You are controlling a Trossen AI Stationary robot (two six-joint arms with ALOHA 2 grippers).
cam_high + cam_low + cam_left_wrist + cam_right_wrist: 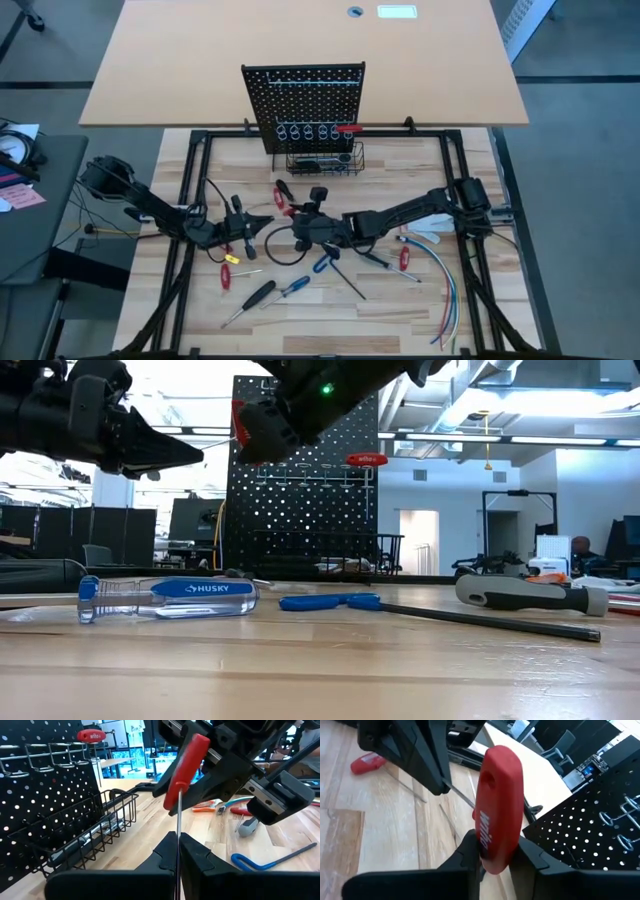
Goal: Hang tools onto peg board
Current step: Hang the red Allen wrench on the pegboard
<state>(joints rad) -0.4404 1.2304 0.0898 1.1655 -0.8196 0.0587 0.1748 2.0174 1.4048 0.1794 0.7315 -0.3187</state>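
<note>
Low view: peg board (300,480) top is just inside the frame & partly hidden behind the right arm – basket at its base too dim to read. Red-handled tool (497,805): shaft in plain view between the grippers; handle lettering only partly legible. High view – small tools near the wires (440,290) too tiny to tell apart

Both grippers crowd mid-table: left gripper (262,223) and right gripper (291,207) meet on one red-handled tool (186,767), a small gap between. Strip from there to the peg board (305,95) and its basket (325,160) has a red-handled and a black-handled tool on it. Nearer table cluttered: screwdrivers (249,301), hex key (338,271), wires (448,285).
</note>
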